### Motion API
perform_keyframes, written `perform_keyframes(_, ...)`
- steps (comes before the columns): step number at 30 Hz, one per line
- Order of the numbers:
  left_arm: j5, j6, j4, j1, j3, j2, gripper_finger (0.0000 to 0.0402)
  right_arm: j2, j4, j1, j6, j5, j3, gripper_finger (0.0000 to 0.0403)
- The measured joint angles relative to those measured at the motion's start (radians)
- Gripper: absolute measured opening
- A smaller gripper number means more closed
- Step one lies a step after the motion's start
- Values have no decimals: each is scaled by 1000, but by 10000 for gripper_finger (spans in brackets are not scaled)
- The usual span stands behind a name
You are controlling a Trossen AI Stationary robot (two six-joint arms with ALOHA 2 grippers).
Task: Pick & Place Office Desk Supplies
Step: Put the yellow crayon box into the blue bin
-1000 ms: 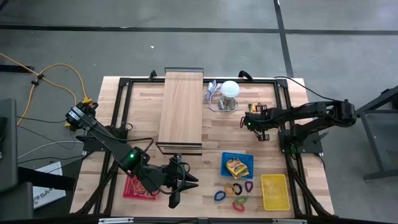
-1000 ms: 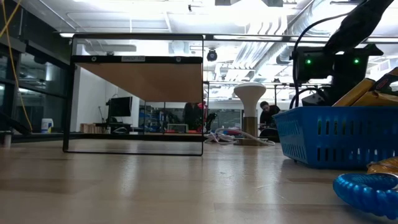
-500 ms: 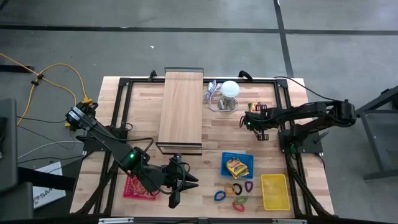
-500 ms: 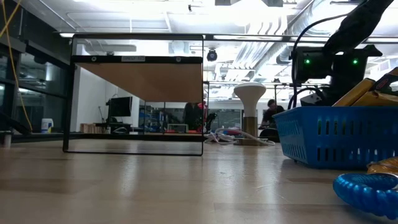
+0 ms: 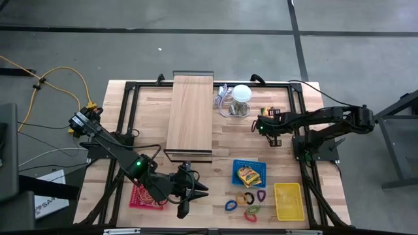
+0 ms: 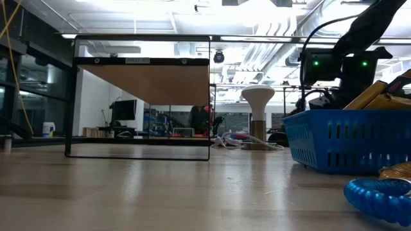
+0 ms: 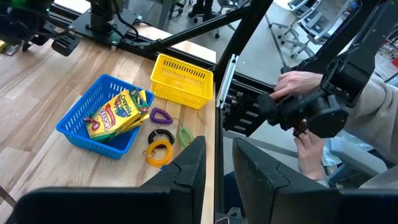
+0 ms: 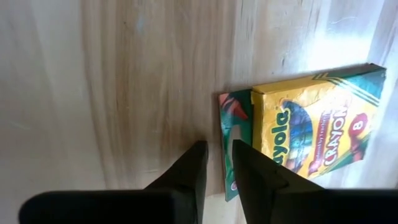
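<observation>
Low view — wooden table (image 6: 160, 192), bright ceiling-lit room behind.

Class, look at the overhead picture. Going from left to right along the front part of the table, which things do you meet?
Red tray → left gripper → blue clip → blue basket → yellow basket.

Shiny wood table (image 5: 196, 176); perforated plastic baskets (image 7: 180, 81); glossy card crayon pack (image 8: 311, 134).
</observation>
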Motion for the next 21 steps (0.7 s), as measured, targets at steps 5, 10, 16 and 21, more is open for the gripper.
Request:
perform_keyframes(5,0,0,0,0,0,0,77,-1,3,-52,1,-63,2,67)
perform_keyframes(10,0,0,0,0,0,0,77,-2,4,-103,-2,-132,2,68)
perform_keyframes(16,0,0,0,0,0,0,77,-2,12,-151,-21,-188,3,66)
perform_keyframes(21,0,0,0,0,0,0,77,-2,33,-176,-37,-227,2,65)
